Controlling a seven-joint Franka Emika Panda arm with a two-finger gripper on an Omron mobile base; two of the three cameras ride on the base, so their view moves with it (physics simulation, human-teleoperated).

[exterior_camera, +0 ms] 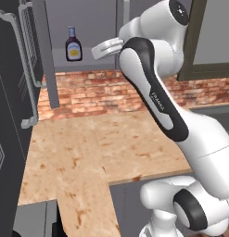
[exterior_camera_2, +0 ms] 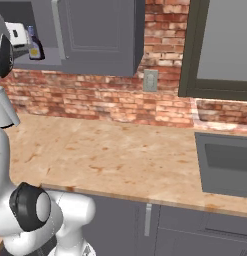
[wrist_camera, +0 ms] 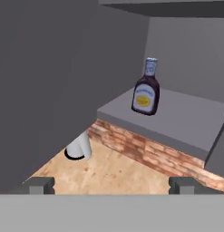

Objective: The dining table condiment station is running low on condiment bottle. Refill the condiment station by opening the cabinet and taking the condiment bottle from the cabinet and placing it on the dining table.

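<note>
The pincer (wrist_camera: 111,185) is released, its two dark fingertips (wrist_camera: 40,185) spread wide and touching nothing, aimed roughly level into the open cabinet (wrist_camera: 186,115) from in front. The condiment bottle (wrist_camera: 146,93) stands upright on the cabinet's grey shelf, near the front lip, with bare shelf on either side and clear air between it and the pincer. From the left base view the bottle (exterior_camera: 73,45) sits left of the raised hand (exterior_camera: 106,48), with the opened door (exterior_camera: 48,53) hanging edge-on just beside it. The main risk, as I judge it, is tipping: the bottle is bulbous with a narrow neck and close to the edge, so an off-centre approach or one finger arriving first could knock it off onto the desk (exterior_camera: 102,143) below. A low approach could also catch the shelf's front edge, and the door leaves little room on that side. A small white cylinder (wrist_camera: 80,147) stands on the desk beneath.
</note>
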